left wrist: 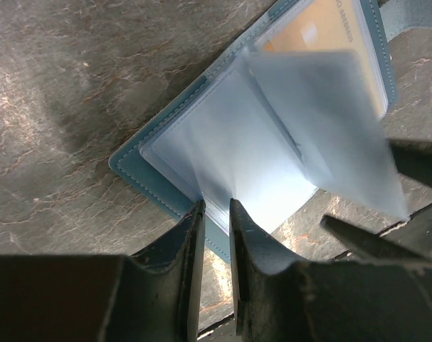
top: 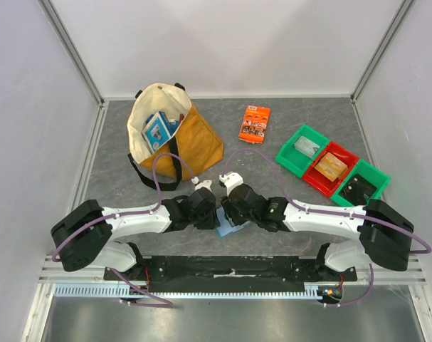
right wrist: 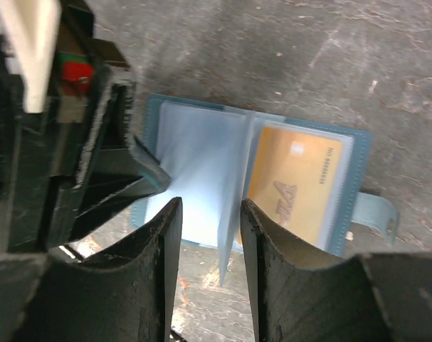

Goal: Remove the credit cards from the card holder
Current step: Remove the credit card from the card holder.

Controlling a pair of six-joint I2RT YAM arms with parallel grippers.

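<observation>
The light-blue card holder (right wrist: 201, 178) lies open on the dark table, just ahead of both arms (top: 228, 230). A tan-orange credit card (right wrist: 294, 185) sits in its right-hand pocket (left wrist: 329, 28). No dark card shows. My left gripper (left wrist: 216, 206) is slightly open at the near edge of the holder's left half. Its dark finger (right wrist: 141, 174) rests on that page in the right wrist view. My right gripper (right wrist: 208, 206) is open. A clear inner sleeve (right wrist: 230, 235) stands upright between its fingers, touching the right-hand one.
A tan and white tote bag (top: 174, 135) with a blue-and-white box inside stands at the back left. An orange printed packet (top: 254, 122) lies behind centre. Two green bins (top: 301, 149) (top: 365, 182) and a red bin (top: 333, 167) sit at the right.
</observation>
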